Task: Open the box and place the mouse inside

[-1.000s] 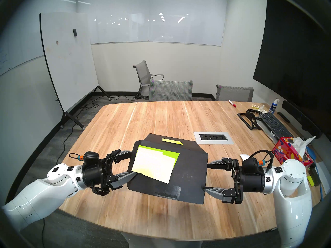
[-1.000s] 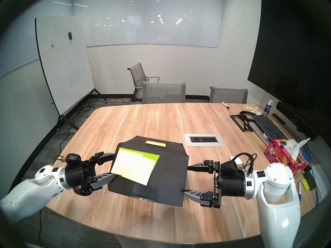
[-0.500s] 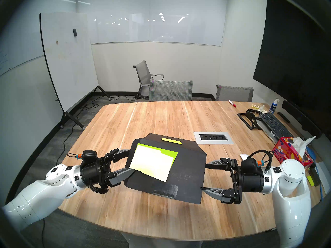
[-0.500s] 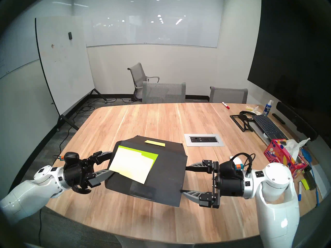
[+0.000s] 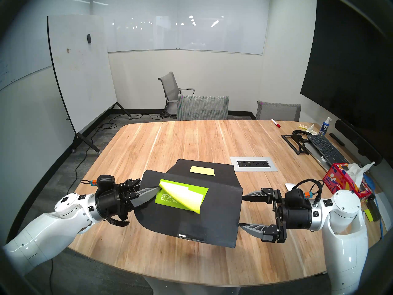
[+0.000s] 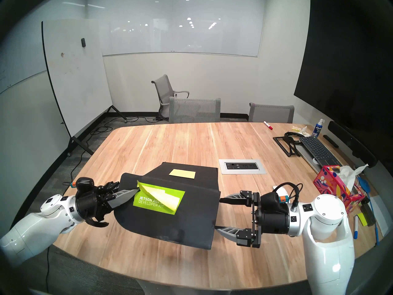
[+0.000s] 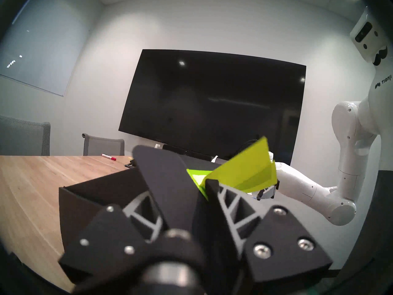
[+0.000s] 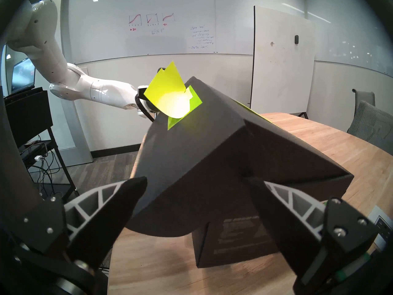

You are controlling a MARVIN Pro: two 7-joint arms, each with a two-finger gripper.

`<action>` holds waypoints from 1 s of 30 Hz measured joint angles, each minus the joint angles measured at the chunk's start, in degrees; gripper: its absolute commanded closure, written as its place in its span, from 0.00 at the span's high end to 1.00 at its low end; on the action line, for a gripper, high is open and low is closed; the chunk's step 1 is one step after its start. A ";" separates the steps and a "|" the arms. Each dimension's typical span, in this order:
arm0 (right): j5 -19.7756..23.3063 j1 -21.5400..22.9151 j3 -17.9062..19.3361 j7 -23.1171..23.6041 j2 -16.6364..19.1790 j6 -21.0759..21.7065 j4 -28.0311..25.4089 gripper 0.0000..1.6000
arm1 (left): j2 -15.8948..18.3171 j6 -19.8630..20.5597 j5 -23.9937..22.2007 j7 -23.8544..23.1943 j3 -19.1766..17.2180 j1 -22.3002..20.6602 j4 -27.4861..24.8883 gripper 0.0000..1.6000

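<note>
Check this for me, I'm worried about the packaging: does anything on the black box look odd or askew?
Yes. The pale note on the box lid is peeled up and curled, baring the green label, with the left gripper at its lifted corner.

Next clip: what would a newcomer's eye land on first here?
The neon yellow-green sheet curling up off the black box at the table's middle, with the left gripper closed down at the sheet's lifted corner and the box's flap. Next, the right gripper with jaws spread wide against the box's opposite side. Last, the pink patterned tissue box in the clutter at the right edge.
</note>
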 measured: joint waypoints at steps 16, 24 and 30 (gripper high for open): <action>-0.44 -0.39 1.59 0.46 -0.71 -1.96 1.68 1.00 | -0.74 1.46 -0.47 2.46 0.03 -0.38 -0.93 0.00; -0.93 -0.30 1.81 0.30 -1.07 -2.84 2.74 1.00 | -1.69 2.61 -1.28 4.26 0.01 -1.18 -0.93 0.00; -1.45 -0.42 1.82 0.19 -1.30 -3.76 3.43 1.00 | -2.31 3.27 -2.10 5.40 -0.36 -1.95 -0.93 0.00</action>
